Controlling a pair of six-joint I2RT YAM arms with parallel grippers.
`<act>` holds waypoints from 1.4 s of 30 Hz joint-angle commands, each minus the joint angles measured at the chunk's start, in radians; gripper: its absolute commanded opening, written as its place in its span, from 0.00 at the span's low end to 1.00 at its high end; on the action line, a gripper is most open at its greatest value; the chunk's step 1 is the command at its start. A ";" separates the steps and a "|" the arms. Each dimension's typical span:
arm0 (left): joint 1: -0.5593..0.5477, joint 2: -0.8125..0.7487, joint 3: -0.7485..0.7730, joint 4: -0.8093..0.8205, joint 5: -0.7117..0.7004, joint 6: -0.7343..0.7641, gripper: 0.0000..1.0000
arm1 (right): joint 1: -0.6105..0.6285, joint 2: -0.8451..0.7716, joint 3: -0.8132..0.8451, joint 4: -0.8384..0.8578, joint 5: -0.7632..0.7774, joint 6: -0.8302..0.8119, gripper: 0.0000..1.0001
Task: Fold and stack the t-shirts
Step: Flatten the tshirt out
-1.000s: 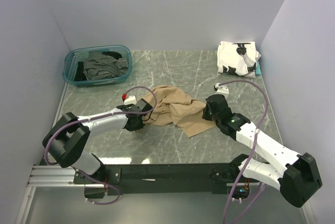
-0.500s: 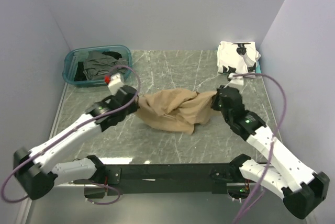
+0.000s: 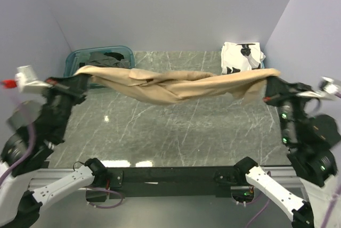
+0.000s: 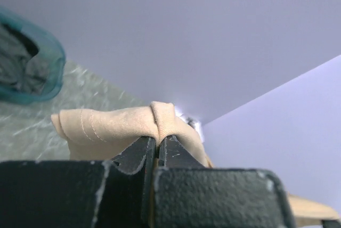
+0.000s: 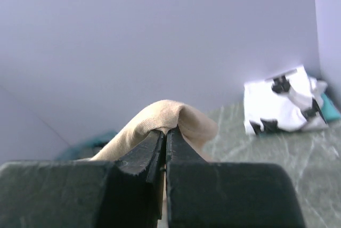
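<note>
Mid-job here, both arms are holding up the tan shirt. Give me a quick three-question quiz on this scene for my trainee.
1. True or false: only the left gripper holds the tan t-shirt.
2. Where is the white t-shirt with black patches? A: under the tan t-shirt. B: at the far right corner of the table. C: hanging over the table's near edge.
3. Fill in: the dark shirts lie in the ____.

Key: 1 false, the right gripper is shut on its other end, so it hangs stretched between both; 2 B; 3 teal bin.
</note>
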State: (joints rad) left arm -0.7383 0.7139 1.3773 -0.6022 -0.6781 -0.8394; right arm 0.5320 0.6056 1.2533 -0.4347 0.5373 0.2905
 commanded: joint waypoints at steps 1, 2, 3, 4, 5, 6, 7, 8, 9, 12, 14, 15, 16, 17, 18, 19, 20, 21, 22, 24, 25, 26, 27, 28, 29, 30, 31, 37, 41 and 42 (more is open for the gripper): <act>-0.001 -0.063 0.040 0.053 -0.025 0.068 0.01 | -0.006 -0.059 0.077 -0.012 0.009 -0.022 0.00; -0.001 -0.098 0.039 0.076 -0.011 0.069 0.01 | -0.006 -0.094 0.080 -0.007 -0.016 -0.021 0.00; -0.001 -0.114 0.032 0.085 0.000 0.085 0.01 | -0.006 -0.108 0.080 -0.004 -0.039 -0.021 0.00; -0.001 -0.129 0.025 0.091 0.005 0.085 0.01 | -0.006 -0.122 0.078 -0.004 -0.060 -0.019 0.00; -0.001 -0.149 0.020 0.102 0.000 0.083 0.01 | -0.006 -0.144 0.077 -0.012 -0.092 -0.014 0.00; -0.001 -0.159 0.017 0.105 -0.011 0.091 0.01 | -0.007 -0.150 0.075 -0.022 -0.100 -0.011 0.00; -0.001 -0.162 0.008 0.104 -0.023 0.088 0.01 | -0.006 -0.153 0.074 -0.050 -0.103 -0.004 0.00; -0.001 -0.160 0.002 0.099 -0.067 0.083 0.01 | -0.006 -0.153 0.072 -0.067 -0.099 0.004 0.00; -0.001 -0.157 -0.001 0.088 -0.084 0.077 0.01 | -0.007 -0.150 0.064 -0.082 -0.088 0.012 0.00; -0.001 -0.105 -0.044 0.078 -0.202 0.074 0.01 | -0.006 -0.133 0.023 -0.137 -0.059 0.070 0.00; -0.001 -0.021 -0.075 0.061 -0.325 0.050 0.01 | -0.006 -0.122 -0.021 -0.150 -0.053 0.096 0.00; -0.001 0.017 -0.084 0.036 -0.406 0.002 0.01 | -0.007 -0.115 -0.075 -0.154 -0.050 0.110 0.00; 0.000 0.059 -0.089 -0.034 -0.425 -0.025 0.01 | -0.007 -0.106 -0.104 -0.163 -0.045 0.136 0.00; 0.002 0.146 -0.090 -0.072 -0.432 -0.068 0.01 | -0.007 -0.077 -0.167 -0.167 -0.037 0.150 0.01; 0.025 0.188 -0.109 -0.103 -0.411 -0.125 0.01 | -0.007 -0.058 -0.199 -0.167 -0.025 0.160 0.01; 0.051 0.258 -0.131 -0.096 -0.385 -0.138 0.01 | -0.007 -0.014 -0.234 -0.151 -0.014 0.182 0.01; 0.089 0.292 -0.161 -0.062 -0.327 -0.139 0.01 | -0.027 0.012 -0.308 -0.139 -0.005 0.196 0.01; 0.202 0.326 -0.225 -0.015 -0.157 -0.100 0.01 | -0.047 0.041 -0.343 -0.119 -0.028 0.208 0.01; 0.264 0.393 -0.256 0.087 -0.044 -0.083 0.01 | -0.085 0.107 -0.376 -0.064 -0.060 0.210 0.01; 0.380 0.470 -0.325 0.189 0.104 -0.012 0.14 | -0.215 0.187 -0.466 0.016 -0.167 0.190 0.03; 0.396 0.558 -0.319 0.206 0.156 -0.015 0.30 | -0.258 0.274 -0.488 0.098 -0.272 0.179 0.07; 0.404 0.603 -0.296 0.156 0.160 -0.026 0.45 | -0.292 0.324 -0.497 0.115 -0.304 0.174 0.21; 0.402 0.639 -0.232 0.121 0.154 -0.032 0.80 | -0.346 0.371 -0.479 0.110 -0.315 0.182 0.32; 0.401 0.683 -0.204 0.095 0.143 -0.036 0.96 | -0.355 0.452 -0.456 0.073 -0.307 0.180 0.45; 0.399 0.688 -0.184 0.070 0.138 -0.032 0.99 | -0.357 0.482 -0.413 0.053 -0.262 0.185 0.57; 0.393 0.685 -0.172 0.076 0.143 -0.023 0.99 | -0.357 0.502 -0.396 0.038 -0.243 0.185 0.61; 0.390 0.652 -0.179 0.087 0.153 -0.014 0.99 | -0.357 0.508 -0.387 0.033 -0.237 0.188 0.65; 0.360 0.451 -0.357 0.145 0.336 -0.015 1.00 | -0.357 0.370 -0.472 0.080 -0.275 0.196 0.88; 0.277 0.343 -0.519 0.108 0.379 -0.101 1.00 | -0.359 0.290 -0.560 0.071 -0.272 0.214 0.89; 0.231 0.325 -0.579 0.099 0.397 -0.115 1.00 | -0.357 0.278 -0.571 0.067 -0.266 0.219 0.89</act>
State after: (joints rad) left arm -0.4290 1.0637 0.9207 -0.4629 -0.3752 -0.8906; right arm 0.1761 0.9154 0.7315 -0.3809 0.2653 0.4866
